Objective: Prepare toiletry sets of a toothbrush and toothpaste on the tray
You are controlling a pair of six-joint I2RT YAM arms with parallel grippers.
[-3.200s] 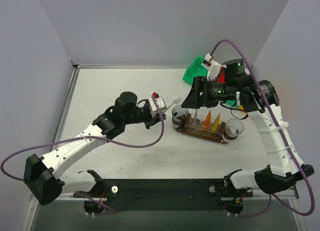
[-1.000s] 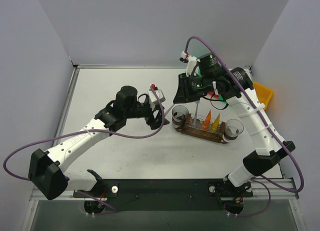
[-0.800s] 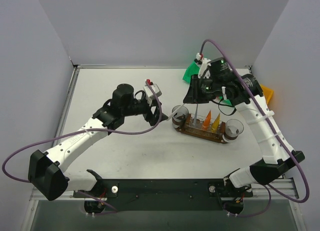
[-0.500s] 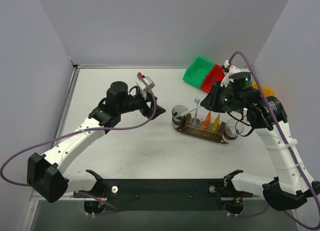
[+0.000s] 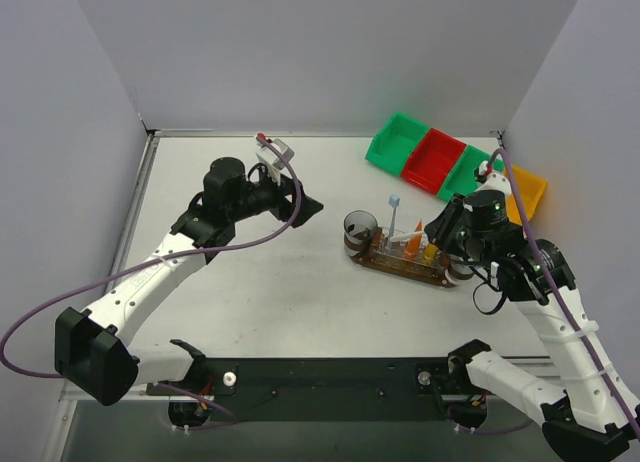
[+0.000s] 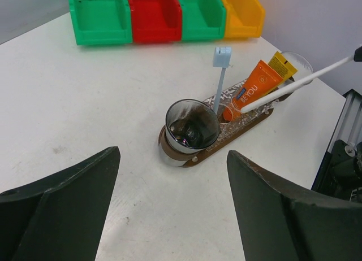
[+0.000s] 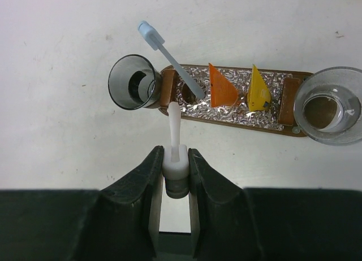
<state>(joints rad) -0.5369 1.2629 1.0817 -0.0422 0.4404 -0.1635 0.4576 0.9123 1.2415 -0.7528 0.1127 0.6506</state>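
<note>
orange tube (image 7: 222, 87), yellow tube (image 7: 258, 90), dark brown tray (image 7: 287, 94)

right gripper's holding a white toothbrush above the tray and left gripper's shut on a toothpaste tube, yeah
Not quite: the left gripper is open and empty, as the left wrist view shows. The right gripper does hold a white toothbrush above the tray.

Probably a lab: plain grey walls (image 5: 300, 52) enclose white table (image 5: 250, 302).

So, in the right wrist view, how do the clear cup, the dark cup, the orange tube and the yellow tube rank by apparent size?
1. clear cup
2. dark cup, a bit smaller
3. orange tube and yellow tube: nearly alike, so unranked
</note>
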